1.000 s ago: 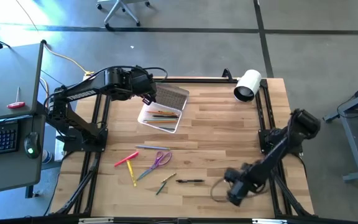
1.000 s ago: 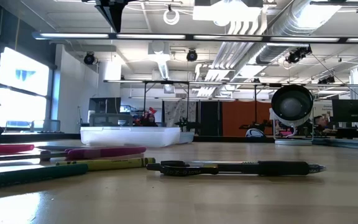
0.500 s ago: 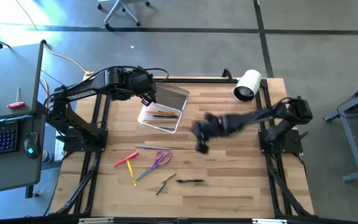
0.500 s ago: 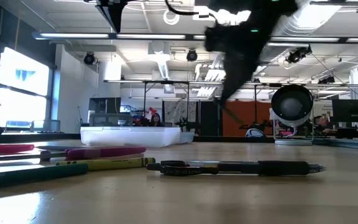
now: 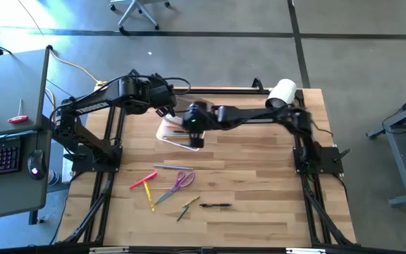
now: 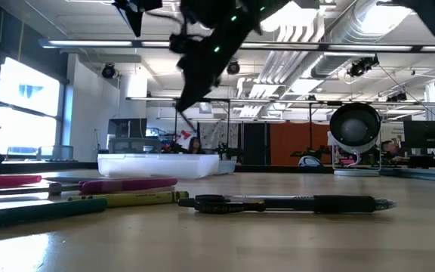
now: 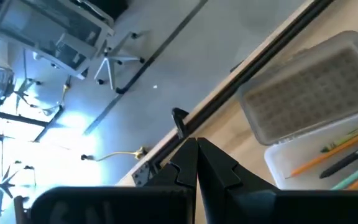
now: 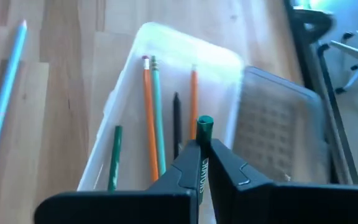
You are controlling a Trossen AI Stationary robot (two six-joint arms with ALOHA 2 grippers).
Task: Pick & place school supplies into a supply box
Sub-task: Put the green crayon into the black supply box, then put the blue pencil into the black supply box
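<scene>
1. My right pincer [image 8: 202, 152] hangs directly above the small clear plastic supply box [image 5: 166, 130], its fingers pressed together on a thin green marker [image 8: 204, 127] whose capped end sticks out past the fingertips.
2. The supply box sits on the wooden tabletop [image 5: 259, 183] with its ribbed translucent lid [image 8: 278, 130] swung open and lying flat beside it.
3. Inside the box, below my right pincer, lie two orange pencils [image 8: 149, 118], a teal pencil [image 8: 158, 118], a black pen [image 8: 176, 121] and a short green crayon [image 8: 114, 155].
4. My left pincer [image 5: 166, 108] waits just beside the box's lid edge, well above the tabletop, its two fingers closed against each other on nothing.
5. Well apart from the box, toward the tabletop's near edge, the rest of the supplies lie loose: a pink marker [image 5: 143, 180], a yellow pencil [image 5: 151, 198], purple-handled scissors [image 5: 182, 181], a light blue pencil [image 5: 173, 167], a small green pencil [image 5: 187, 207] and a black pen [image 5: 216, 205].
6. A large white cylindrical device [image 5: 280, 97] stands at the tabletop's far corner, away from the box.
</scene>
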